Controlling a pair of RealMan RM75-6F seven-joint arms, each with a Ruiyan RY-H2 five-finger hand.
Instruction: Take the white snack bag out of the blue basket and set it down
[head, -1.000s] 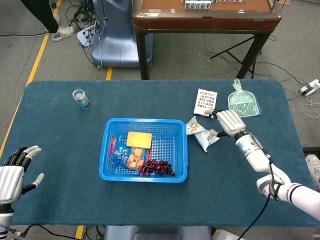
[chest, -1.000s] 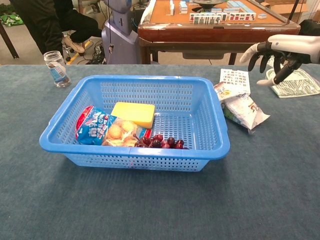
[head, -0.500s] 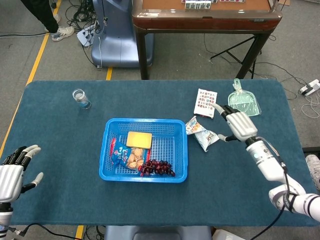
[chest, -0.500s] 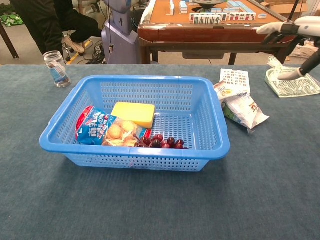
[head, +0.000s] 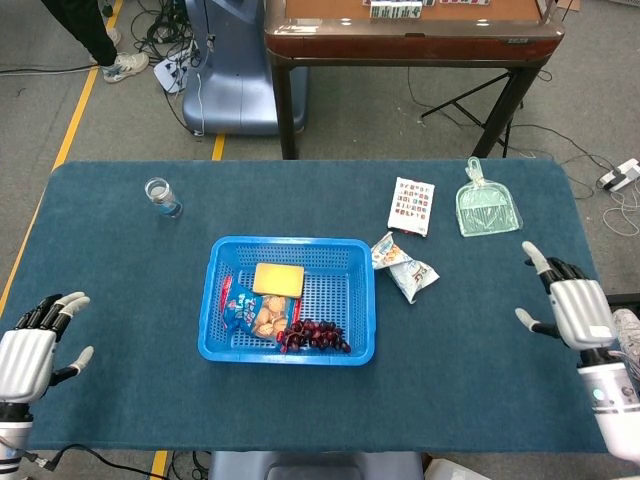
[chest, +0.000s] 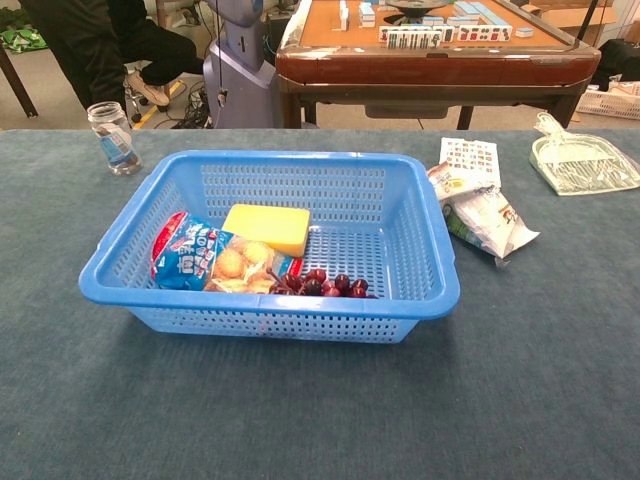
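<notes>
1. On the blue-covered worktop (head: 120, 300), centre: blue basket (head: 288, 300), holding a yellow block (head: 278, 278), a blue snack pack (head: 245, 310) and dark grapes (head: 315, 336).
2. Right hand (head: 572, 308): over the worktop's right edge, fingers spread, holding nothing.
3. Left hand (head: 30, 345): near the left front corner, fingers spread, holding nothing.
4. White snack bag (head: 404, 268): lying on the worktop just right of the basket, outside it.
</notes>
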